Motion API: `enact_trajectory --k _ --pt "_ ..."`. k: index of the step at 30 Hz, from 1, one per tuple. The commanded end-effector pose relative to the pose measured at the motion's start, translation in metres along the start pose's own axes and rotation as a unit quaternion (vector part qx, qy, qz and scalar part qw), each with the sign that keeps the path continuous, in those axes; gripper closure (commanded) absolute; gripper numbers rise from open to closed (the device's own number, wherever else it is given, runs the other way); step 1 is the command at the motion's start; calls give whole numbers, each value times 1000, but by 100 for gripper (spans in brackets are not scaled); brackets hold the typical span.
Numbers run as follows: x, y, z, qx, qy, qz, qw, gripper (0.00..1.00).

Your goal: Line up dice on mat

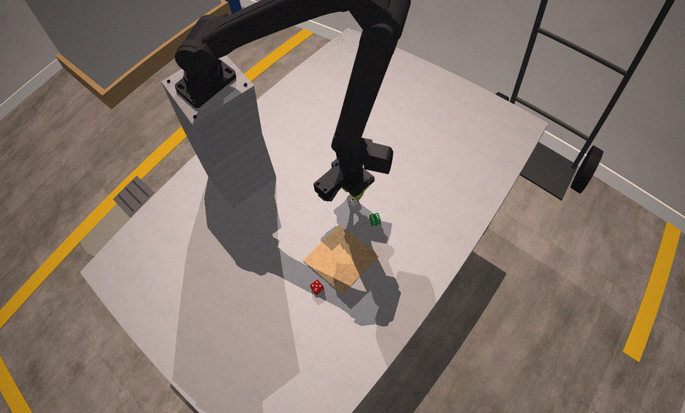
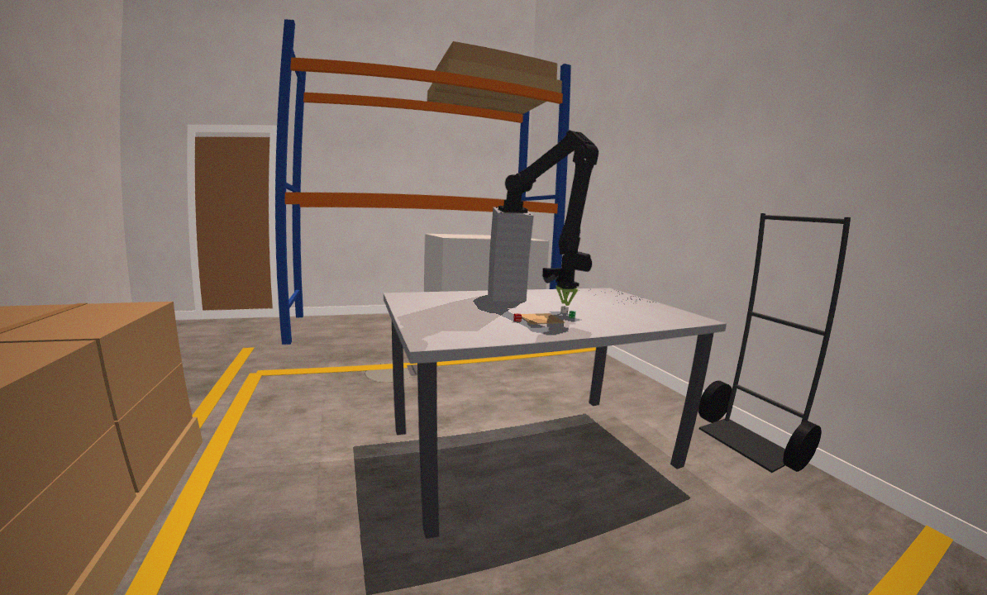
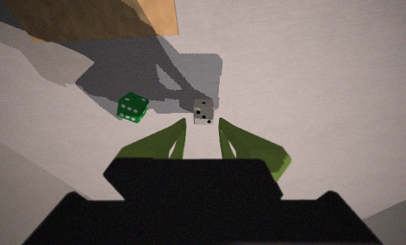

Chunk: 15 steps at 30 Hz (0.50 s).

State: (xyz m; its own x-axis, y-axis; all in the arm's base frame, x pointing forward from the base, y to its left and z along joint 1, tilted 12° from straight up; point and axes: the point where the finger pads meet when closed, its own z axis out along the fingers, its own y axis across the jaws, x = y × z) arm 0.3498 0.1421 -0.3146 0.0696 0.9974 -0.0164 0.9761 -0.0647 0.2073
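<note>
A white die (image 3: 203, 111) lies on the table just off the mat's corner nearest the base; it also shows in the top view (image 1: 353, 201). My gripper (image 3: 202, 122) hangs right above it with its green fingers partly open and nothing between them; the die sits just past the fingertips. A green die (image 3: 132, 107) (image 1: 375, 219) lies on the table close by, beside the mat. A red die (image 1: 316, 286) lies on the table at the mat's other side. The tan mat (image 1: 341, 259) lies flat with no die on it.
The grey pedestal of the arm's base (image 1: 221, 138) stands on the table behind the mat. A hand truck (image 1: 581, 102) stands off the table's far right edge. The arm's shadow falls over the mat and dice.
</note>
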Motion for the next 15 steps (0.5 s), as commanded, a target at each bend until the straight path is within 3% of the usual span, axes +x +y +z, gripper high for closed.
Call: enact_trajectory --k 1,15 --pt "-9 -10 3 8 -4 -1 1000 61" --pt "-9 -11 3 9 -4 -2 1000 61"
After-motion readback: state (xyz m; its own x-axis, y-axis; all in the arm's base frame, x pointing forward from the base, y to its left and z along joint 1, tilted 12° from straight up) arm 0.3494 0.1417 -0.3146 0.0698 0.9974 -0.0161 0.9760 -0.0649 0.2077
